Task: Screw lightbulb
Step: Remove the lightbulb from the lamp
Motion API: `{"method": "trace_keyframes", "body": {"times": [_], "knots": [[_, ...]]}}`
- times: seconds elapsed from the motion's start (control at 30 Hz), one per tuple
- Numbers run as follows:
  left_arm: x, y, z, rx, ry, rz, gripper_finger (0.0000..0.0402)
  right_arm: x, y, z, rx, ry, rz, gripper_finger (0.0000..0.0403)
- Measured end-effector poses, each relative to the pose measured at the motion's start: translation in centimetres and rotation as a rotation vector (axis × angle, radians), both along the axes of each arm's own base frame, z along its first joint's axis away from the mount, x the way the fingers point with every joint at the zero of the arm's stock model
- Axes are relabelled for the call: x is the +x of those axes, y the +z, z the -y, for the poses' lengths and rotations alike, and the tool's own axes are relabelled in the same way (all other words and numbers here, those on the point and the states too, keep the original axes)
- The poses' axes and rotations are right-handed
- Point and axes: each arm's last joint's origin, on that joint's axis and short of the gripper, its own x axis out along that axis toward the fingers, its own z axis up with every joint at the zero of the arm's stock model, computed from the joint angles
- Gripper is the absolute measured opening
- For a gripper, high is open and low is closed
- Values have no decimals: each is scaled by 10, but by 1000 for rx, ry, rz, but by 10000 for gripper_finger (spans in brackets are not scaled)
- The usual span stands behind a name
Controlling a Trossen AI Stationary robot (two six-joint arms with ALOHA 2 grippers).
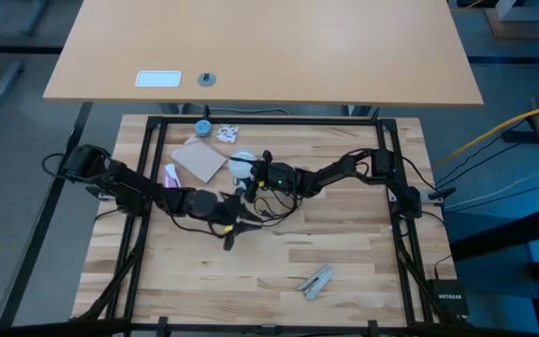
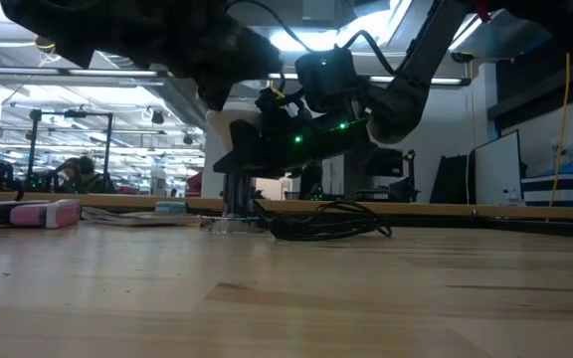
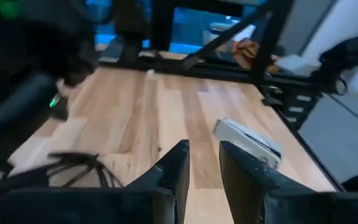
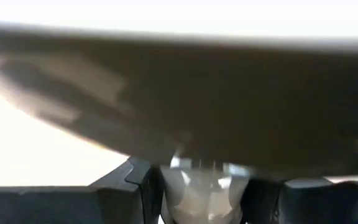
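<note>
So both arms are bunched up near the middle of the wooden table (image 1: 344, 234). The right gripper (image 1: 251, 171) reaches in from the right side and has its 2 fingers (image 4: 126, 186) clamped on the narrow silvery stem under the white lightbulb (image 1: 240, 166), partly open around it. You can see the stem squeezed between them in the right wrist view, with the bulb dark and blurry, filling most of the shot above it. The bulb sits next to a tan cardboard square (image 1: 200, 159), by a tangle of black cord (image 2: 326, 224). The left gripper (image 1: 241, 225) is just in front of that spot, fingers (image 3: 173, 171) apart by a narrow gap with nothing between them. A silvery gadget (image 1: 316, 281) lies well apart, nearer the front edge.
</note>
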Motion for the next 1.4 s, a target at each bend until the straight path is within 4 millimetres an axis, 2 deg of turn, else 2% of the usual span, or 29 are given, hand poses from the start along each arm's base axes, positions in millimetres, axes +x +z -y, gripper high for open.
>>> {"method": "trace_keyframes", "body": {"times": [0.17, 0.33, 0.5, 0.67, 0.83, 1.17, 1.4], "knots": [[-2, -11, -6, -70, 49, -137, 79, 0, -1, 0, -3, 30, -10, 165], [-12, -30, -2, -97, 70, -357, 79, 0, -2, -1, -20, 45, -27, 165], [-22, -42, -1, 20, 109, -496, 79, 0, -1, -1, -24, 53, -6, 165], [-20, -42, -16, 176, 293, -469, 79, 1, 0, -4, -2, 87, 25, 165], [-21, -43, -30, 210, 399, -484, 79, 0, -1, -3, 51, -58, 43, 165], [-29, -56, -33, 173, 418, -446, 66, -4, -1, -4, 35, -351, 64, 165], [-22, -71, -29, 159, 303, -302, 27, -4, -1, -4, 37, -342, 61, 165]]}}
